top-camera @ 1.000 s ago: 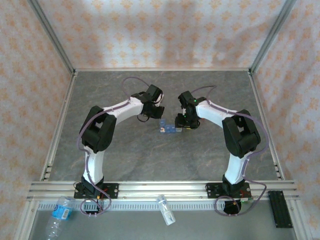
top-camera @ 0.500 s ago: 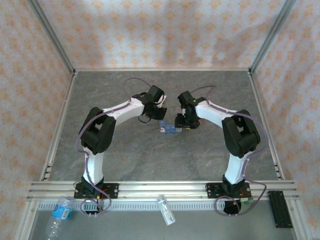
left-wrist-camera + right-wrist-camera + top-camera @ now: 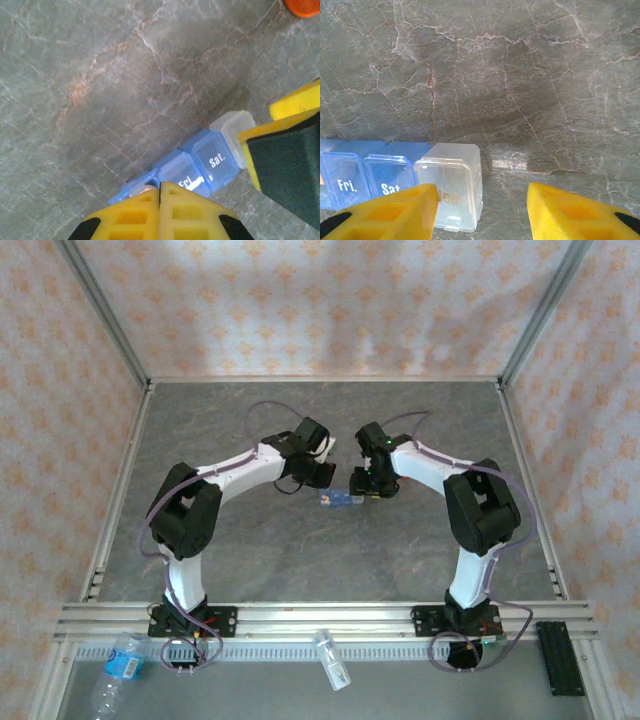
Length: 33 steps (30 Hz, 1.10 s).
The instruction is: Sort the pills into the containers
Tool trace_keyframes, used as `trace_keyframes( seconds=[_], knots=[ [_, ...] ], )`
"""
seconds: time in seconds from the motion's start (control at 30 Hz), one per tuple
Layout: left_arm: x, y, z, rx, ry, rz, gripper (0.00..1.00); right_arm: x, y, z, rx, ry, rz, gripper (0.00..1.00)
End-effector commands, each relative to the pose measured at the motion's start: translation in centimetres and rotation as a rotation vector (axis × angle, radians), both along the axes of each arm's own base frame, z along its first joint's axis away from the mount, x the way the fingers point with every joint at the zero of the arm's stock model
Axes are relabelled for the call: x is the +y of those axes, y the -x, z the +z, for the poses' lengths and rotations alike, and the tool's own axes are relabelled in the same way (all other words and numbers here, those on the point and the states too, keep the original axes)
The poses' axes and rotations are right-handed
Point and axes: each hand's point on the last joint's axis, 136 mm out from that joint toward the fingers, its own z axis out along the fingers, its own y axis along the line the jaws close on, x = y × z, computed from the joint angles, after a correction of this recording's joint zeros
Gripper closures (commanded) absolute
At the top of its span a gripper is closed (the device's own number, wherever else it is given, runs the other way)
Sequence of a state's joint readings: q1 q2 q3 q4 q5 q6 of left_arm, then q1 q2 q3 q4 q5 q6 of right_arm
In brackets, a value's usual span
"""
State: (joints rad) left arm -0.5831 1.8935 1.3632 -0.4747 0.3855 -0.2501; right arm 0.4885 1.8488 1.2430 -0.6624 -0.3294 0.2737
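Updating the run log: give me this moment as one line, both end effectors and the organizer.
left end effector: shut, over pill organizer | right end effector: open, at its clear end compartment

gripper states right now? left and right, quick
Left gripper: shut, nothing between the fingers, just above the pill organizer.
Right gripper: open, holding nothing.
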Motion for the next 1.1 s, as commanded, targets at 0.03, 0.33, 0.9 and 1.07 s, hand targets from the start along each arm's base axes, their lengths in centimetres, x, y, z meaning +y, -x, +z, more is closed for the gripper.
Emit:
trace_keyframes(
  seconds=[0.03,0.33,0.9,1.07],
  knots=[
    [-0.4,0.7,0.5,-0.001,0.026,-0.001,1.00,-1.1,0.0,-1.3,0.016,0.072,-0.023,0.50],
    [0.5,-2.3,3.4,-0.130,0.013,0.077,1.00,-1.2,0.2,-1.5,0.020,0.077,-0.021,0.50],
    [1.7,-5.2,-1.3,-0.004,-0.075,0.125,1.00,-1.0,-0.1,-1.3,0.015,0.068,-0.020,0.51],
    [1.7,-4.8,-1.5,0.008,-0.067,0.119,1.00,-1.0,0.0,-1.3,0.016,0.067,-0.022,0.51]
  ],
)
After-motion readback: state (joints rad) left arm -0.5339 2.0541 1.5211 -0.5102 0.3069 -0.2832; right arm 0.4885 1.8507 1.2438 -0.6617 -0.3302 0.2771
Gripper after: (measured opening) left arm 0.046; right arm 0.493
